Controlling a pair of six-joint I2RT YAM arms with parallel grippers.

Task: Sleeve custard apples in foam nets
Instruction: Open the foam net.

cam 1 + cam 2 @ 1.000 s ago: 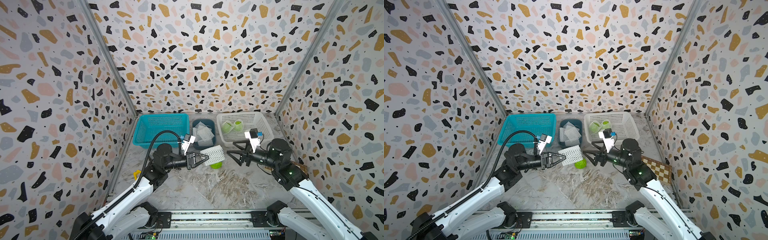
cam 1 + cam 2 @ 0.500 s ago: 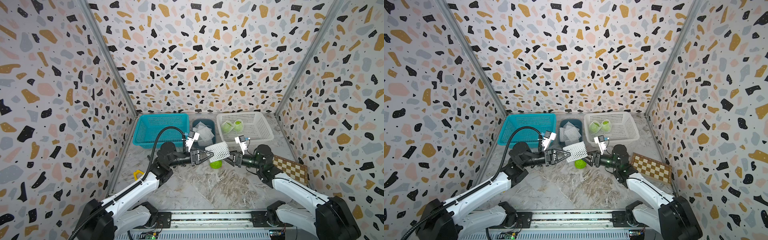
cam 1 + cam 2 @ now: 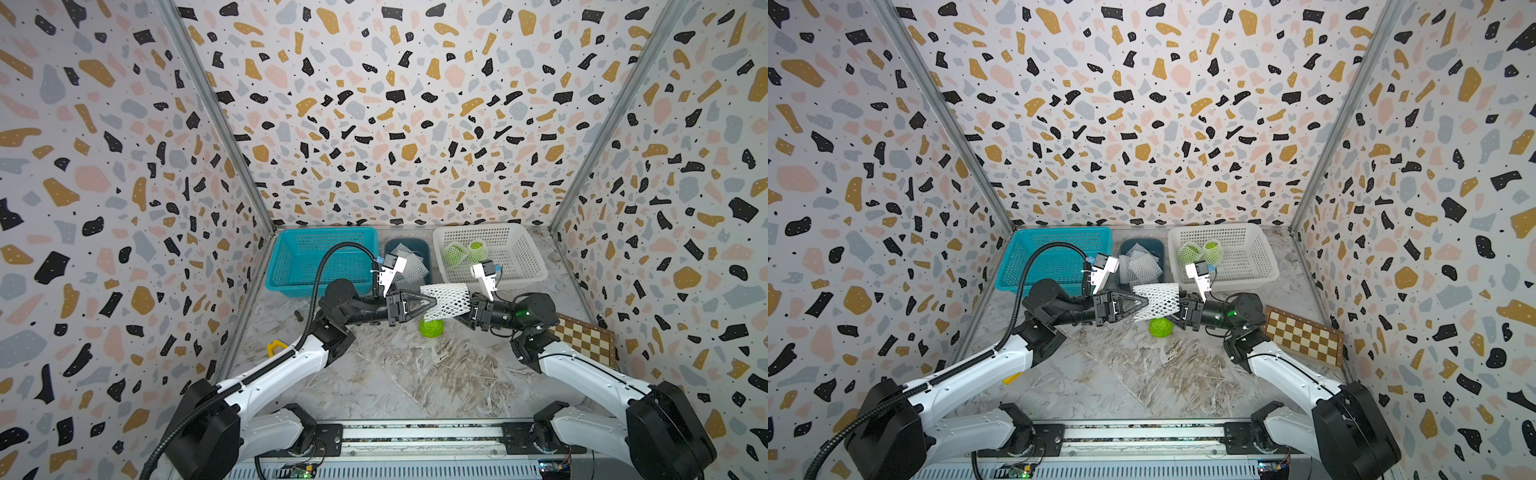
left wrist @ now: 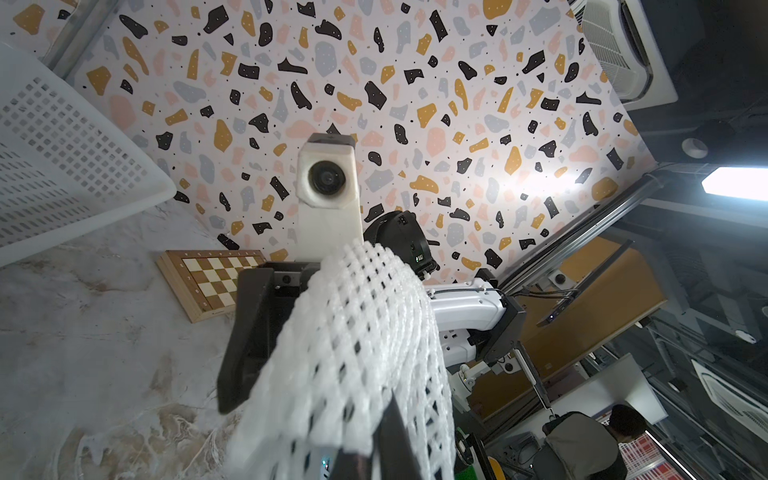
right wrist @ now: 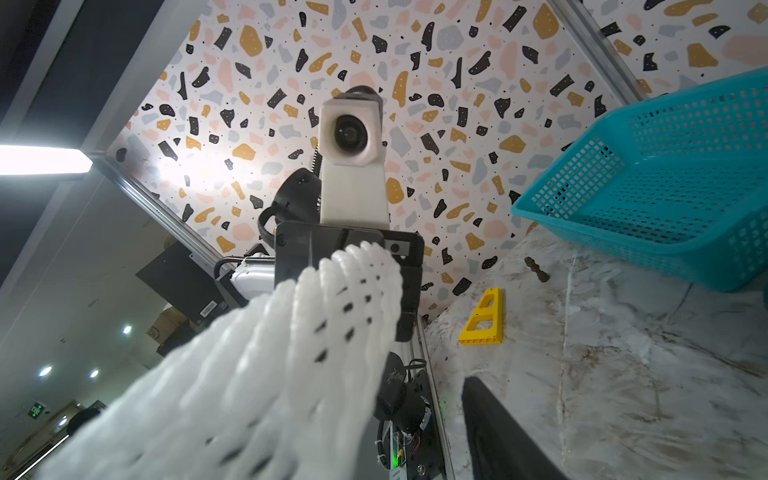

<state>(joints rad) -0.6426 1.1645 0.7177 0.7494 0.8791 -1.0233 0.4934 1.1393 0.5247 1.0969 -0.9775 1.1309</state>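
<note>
We take this for a robotics lab, seen from inside a staged test booth. Terrazzo-print panels (image 3: 395,124) held by aluminium posts (image 3: 216,116) wall in a marble-look tabletop (image 3: 415,374); a left arm (image 3: 282,370) and right arm (image 3: 590,374) stand on a rail (image 3: 415,434) at its near edge. Beyond, we see a strip light (image 4: 733,185), an air-conditioning cassette (image 4: 615,50), a green exit sign (image 5: 35,410) and a person (image 4: 582,444).

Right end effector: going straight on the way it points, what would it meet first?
The right end effector would meet the foam net first, right at its tips. Behind that, probably the left end effector holding it.
</note>
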